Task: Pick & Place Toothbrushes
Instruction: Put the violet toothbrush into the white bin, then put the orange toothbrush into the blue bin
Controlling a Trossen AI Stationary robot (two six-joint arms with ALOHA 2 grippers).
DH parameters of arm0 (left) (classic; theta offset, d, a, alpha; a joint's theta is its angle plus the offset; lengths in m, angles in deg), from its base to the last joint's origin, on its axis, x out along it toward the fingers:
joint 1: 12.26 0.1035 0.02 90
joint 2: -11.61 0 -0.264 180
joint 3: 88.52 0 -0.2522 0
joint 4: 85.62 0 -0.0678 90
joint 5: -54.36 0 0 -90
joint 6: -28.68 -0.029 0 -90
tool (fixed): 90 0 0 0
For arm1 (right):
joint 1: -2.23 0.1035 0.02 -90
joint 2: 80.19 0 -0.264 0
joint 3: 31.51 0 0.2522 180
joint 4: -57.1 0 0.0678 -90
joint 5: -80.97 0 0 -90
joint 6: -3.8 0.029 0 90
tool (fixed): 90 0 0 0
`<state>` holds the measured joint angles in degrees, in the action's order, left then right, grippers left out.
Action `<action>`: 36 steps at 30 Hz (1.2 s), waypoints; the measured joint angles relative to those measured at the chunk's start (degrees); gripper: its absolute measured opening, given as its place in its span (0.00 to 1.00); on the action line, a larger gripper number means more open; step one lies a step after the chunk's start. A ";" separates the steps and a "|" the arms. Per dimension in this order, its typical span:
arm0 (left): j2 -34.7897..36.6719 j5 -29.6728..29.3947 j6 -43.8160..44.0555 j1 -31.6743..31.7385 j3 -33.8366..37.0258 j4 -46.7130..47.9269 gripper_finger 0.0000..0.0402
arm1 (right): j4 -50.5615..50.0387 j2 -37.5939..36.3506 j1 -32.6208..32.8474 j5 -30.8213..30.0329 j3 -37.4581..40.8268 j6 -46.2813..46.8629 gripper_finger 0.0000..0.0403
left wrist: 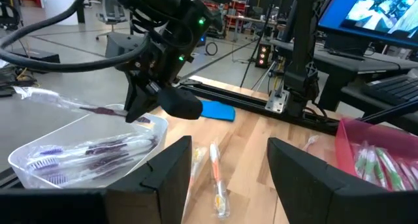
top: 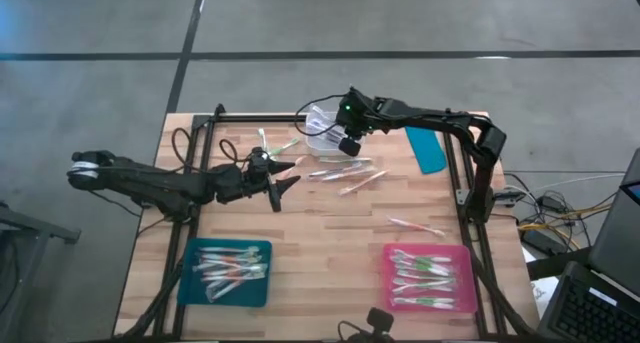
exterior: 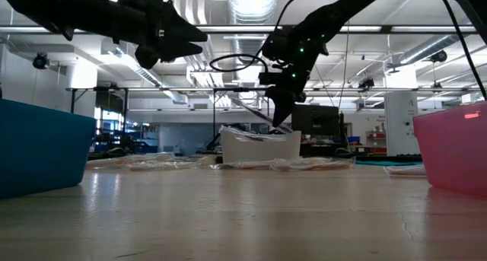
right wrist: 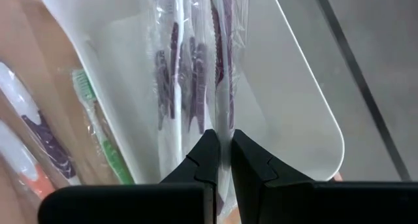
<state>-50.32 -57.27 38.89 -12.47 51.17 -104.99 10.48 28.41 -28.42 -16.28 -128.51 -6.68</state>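
Note:
A white bin at the table's far middle holds several wrapped toothbrushes with purple accents. My right gripper hangs over the bin, slanting down, shut on one wrapped toothbrush. More toothbrushes lie flat on the wood beside the bin. My left gripper hovers level above the table, left of those loose brushes, open with nothing between its fingers. My right gripper pinches one end of the wrapped toothbrush's clear wrapper between its two fingertips. The fingers slant down from the table's right side. The toothbrush reaches out sideways from the fingertips, roughly level, above the bin's rim.
A teal tray at the near left and a pink tray at the near right each hold several toothbrushes. A flat teal piece lies at the far right. One toothbrush lies alone above the pink tray. Black frame rails edge the table.

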 joint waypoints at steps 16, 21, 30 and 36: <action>0.00 -0.02 0.26 0.00 0.00 0.16 0.51 | 0.81 6.65 -0.02 -0.05 0.13 2.51 0.06; 0.00 -0.02 0.28 0.00 0.00 0.18 0.51 | 0.66 6.57 -0.15 -0.17 0.19 2.90 0.15; 0.00 -0.04 0.11 0.00 0.00 0.20 0.51 | 0.24 1.03 0.00 -0.11 0.22 2.88 0.33; 0.00 -0.04 0.09 0.00 0.00 0.25 0.51 | -0.44 -5.56 0.94 -0.04 0.22 4.33 0.39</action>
<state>-50.32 -57.31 38.98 -12.47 51.17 -104.74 10.04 22.85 -27.48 -16.32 -128.29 -2.35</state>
